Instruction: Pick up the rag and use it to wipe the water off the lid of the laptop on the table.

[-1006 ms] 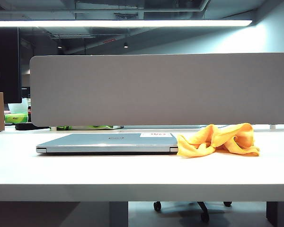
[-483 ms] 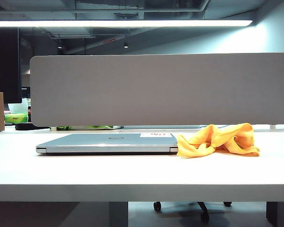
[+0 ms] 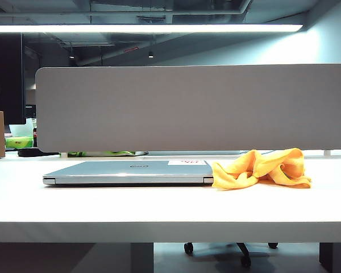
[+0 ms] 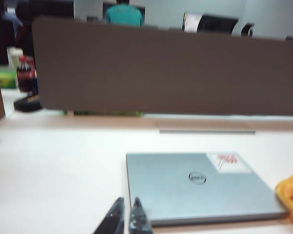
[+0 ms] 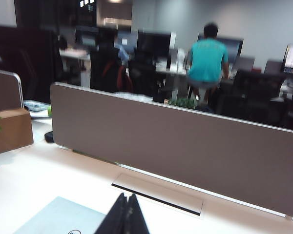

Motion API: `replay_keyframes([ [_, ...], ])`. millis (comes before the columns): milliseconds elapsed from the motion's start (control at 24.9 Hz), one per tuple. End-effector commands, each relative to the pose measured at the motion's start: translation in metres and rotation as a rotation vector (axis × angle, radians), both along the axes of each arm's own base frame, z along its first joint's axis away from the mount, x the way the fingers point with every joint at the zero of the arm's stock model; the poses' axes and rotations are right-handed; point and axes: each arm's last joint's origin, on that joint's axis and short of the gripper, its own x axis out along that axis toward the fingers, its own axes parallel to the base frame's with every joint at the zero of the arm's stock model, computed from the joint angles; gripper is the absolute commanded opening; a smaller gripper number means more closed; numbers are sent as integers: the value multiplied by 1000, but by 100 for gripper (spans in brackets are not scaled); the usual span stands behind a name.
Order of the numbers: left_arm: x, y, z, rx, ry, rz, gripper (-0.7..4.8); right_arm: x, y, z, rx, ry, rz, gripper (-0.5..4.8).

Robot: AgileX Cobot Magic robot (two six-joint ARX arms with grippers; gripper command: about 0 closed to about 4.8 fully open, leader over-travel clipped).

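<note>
Laptop (image 3: 128, 172) lies flat and closed on the white counter (image 3: 170, 205), long axis running along the grey divider (image 3: 193, 107), lid (image 4: 185, 187) up. Rag (image 3: 262, 168) is bunched on the counter, touching the laptop's right end. Left gripper (image 4: 125, 214): fingers pressed together, empty, raised, short of the laptop. Right gripper (image 5: 126, 212): fingers closed, empty, raised above the laptop.

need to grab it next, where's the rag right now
In the exterior view the rag lies crumpled on the table, right of centre, against the right end of the closed laptop, in front of the grey divider.
</note>
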Motion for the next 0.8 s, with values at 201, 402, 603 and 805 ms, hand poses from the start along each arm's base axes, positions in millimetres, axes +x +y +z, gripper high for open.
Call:
replay_keyframes([
  [201, 23, 4, -48, -4, 115, 156, 19, -13, -3, -61, 41, 42, 9, -6],
  [402, 32, 3, -69, 1, 122, 129, 19, -16, -4, -120, 88, 147, 29, -5],
  [603, 36, 0, -79, 6, 85, 48, 19, -11, 2, -167, 101, 257, 163, 1],
  [805, 40, -1, -97, 30, 131, 16, 19, 6, 12, -225, 83, 437, 343, 0],
])
